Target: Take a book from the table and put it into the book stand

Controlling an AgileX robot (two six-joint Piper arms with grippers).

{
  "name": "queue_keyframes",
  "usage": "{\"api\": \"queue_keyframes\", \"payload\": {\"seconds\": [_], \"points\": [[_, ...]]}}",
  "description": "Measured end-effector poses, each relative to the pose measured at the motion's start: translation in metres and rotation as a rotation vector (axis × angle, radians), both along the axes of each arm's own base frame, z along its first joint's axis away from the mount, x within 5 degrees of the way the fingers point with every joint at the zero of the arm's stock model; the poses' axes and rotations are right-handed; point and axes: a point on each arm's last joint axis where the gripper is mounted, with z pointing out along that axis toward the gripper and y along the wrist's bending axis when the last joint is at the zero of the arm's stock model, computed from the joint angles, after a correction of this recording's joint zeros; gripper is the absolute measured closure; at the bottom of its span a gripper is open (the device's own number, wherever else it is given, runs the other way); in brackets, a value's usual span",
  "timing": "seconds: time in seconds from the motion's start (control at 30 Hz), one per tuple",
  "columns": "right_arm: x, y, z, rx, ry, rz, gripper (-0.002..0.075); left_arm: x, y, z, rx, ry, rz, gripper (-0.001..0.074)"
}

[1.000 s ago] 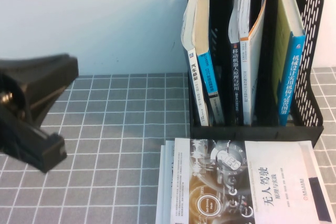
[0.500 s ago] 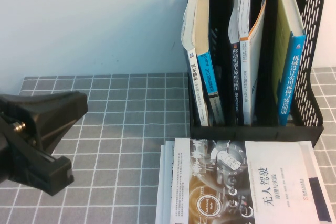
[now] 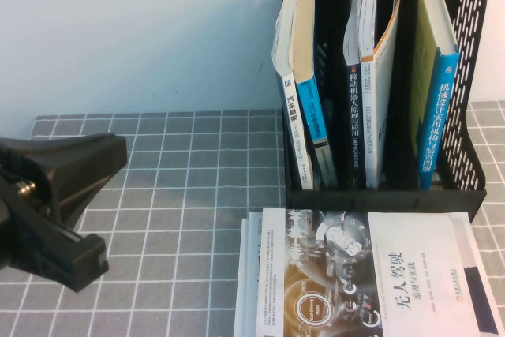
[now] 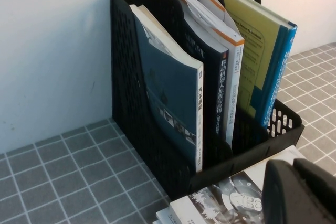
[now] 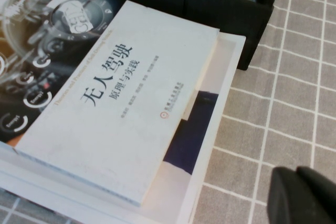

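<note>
A stack of books lies on the table's front right; the top book (image 3: 371, 274) has a white cover with a dark picture, also in the left wrist view (image 4: 231, 198) and right wrist view (image 5: 121, 103). The black book stand (image 3: 383, 189) stands behind it against the wall, with several upright books in its three slots; it shows in the left wrist view (image 4: 157, 145) too. My left gripper (image 4: 294, 169) is shut and empty, hovering left of the stack; its arm (image 3: 55, 203) shows at the far left. My right gripper (image 5: 296, 174) is shut and empty, over tiles right of the stack.
The table is a grey tiled mat (image 3: 189, 163) with bare room left of the stand and stack. A white wall (image 3: 142, 29) runs behind the stand. The stand's right side wall (image 3: 465, 100) is perforated.
My left arm has dropped lower and come a little to the right in the high view, then nearly settled. The books and the stand have not moved.
</note>
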Motion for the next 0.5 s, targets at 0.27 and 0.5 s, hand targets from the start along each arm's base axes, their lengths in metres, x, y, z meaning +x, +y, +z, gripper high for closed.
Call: {"api": "queue_keyframes", "payload": {"seconds": [0.27, 0.5], "points": [[0.0, 0.0, 0.0, 0.0, 0.0, 0.0, 0.0729, -0.003, 0.005, -0.007, -0.036, -0.143, -0.009, 0.0734], [0.0, 0.0, 0.0, 0.0, 0.0, 0.0, 0.0729, -0.012, 0.036, -0.059, -0.084, -0.191, 0.145, 0.0734]]}}
